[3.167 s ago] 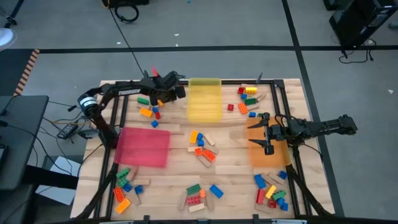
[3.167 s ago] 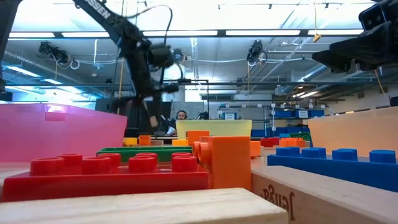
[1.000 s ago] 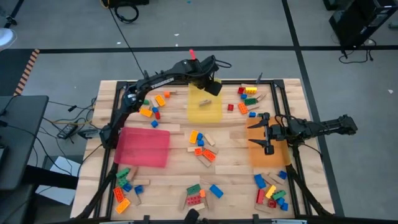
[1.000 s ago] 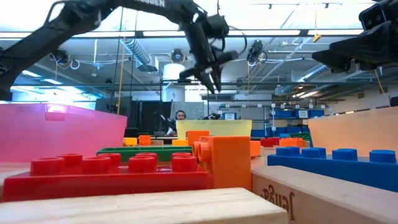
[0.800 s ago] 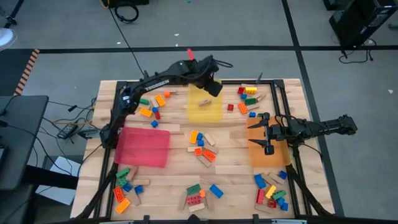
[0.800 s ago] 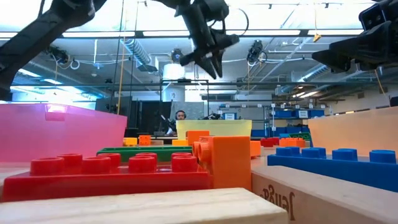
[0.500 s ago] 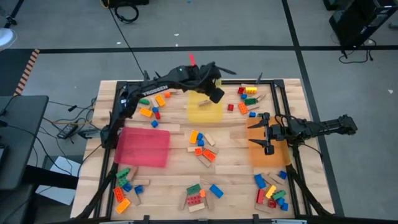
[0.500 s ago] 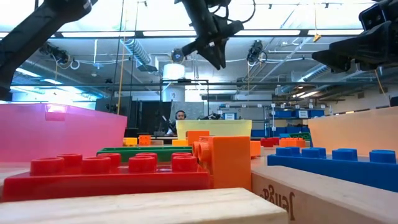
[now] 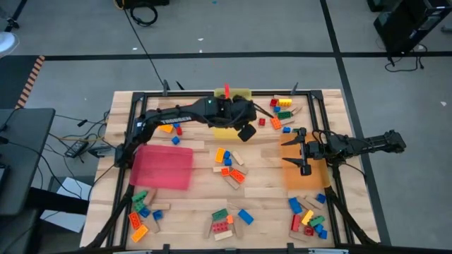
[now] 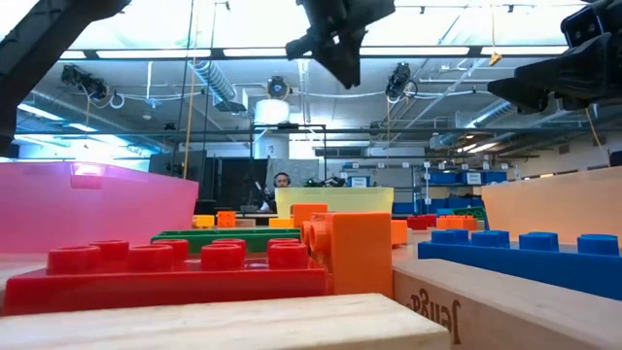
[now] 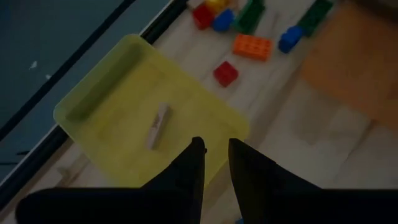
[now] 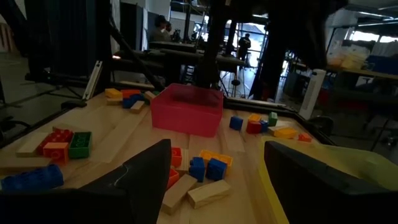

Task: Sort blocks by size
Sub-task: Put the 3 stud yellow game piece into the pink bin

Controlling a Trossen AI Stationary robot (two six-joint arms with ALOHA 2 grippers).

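Observation:
The blocks lie in loose heaps on the wooden table: one in the middle [image 9: 227, 166], one at the far right [image 9: 281, 111], others along the near edge [image 9: 224, 220]. A tan wooden block [image 11: 158, 126] lies flat in the yellow tray [image 11: 112, 106]. My left gripper [image 9: 247, 132] hangs high over that tray's near right corner, slightly open with nothing in it; it also shows in the low view [image 10: 345, 68] and the left wrist view [image 11: 214, 155]. My right gripper [image 9: 304, 152] waits open and level over the orange tray [image 9: 307, 176], with nothing between its fingers [image 12: 149, 180].
A pink tray [image 9: 162, 166] sits at the left, the orange tray at the right. A black frame [image 9: 311, 106] borders the table. More blocks lie at the far left [image 9: 169, 127], near left [image 9: 141, 208] and near right [image 9: 308, 215]. People stand far off in the room [image 12: 163, 25].
My left gripper has swung from the yellow tray's left side across the tray to its near right corner, rising and rolling as it went. Its fingers have opened slightly. The tan wooden block has gone from my left gripper into the yellow tray.

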